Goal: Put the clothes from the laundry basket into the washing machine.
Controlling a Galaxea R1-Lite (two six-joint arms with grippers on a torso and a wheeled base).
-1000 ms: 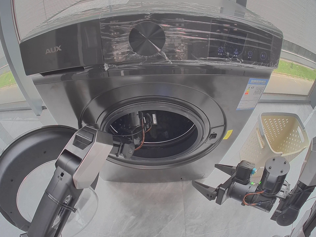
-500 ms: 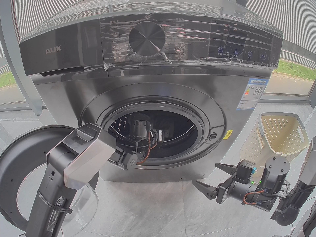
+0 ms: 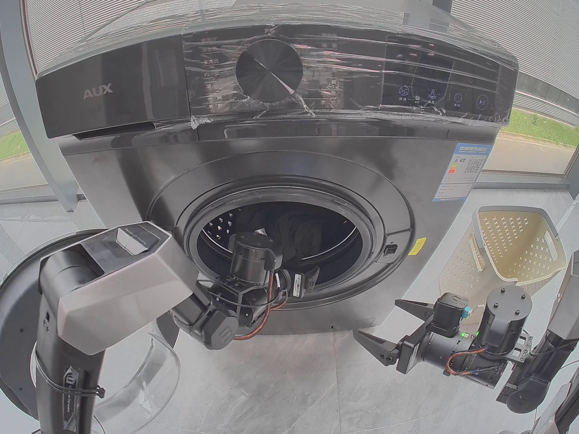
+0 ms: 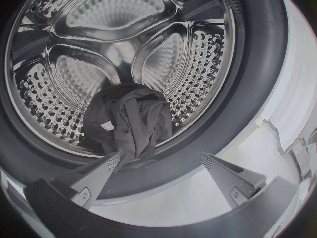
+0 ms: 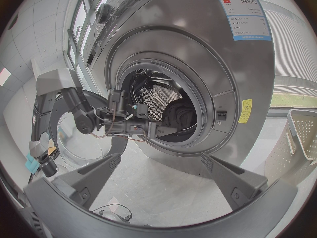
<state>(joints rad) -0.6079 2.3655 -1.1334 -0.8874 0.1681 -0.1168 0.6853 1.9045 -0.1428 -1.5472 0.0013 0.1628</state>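
By the mouth of the drum (image 4: 109,17), the left end effector (image 4: 159,156) is hanging open; retreating straight is looking safest, clear of the clothes (image 4: 132,119).

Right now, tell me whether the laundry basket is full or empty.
Empty as far as visible: the laundry basket stands upright beside the washing machine, its perforated inside bare, no clothes in it.

Just beyond the dark grey left gripper (image 4: 159,156), the clothes (image 4: 132,123) are charcoal black with a small white tag (image 4: 107,126), set against the shiny silver drum (image 4: 109,10) patterned with rows of holes. The washing machine (image 3: 338,152) is gunmetal grey. Behind the black right gripper (image 3: 377,319), the laundry basket (image 3: 461,266) is cream and perforated.
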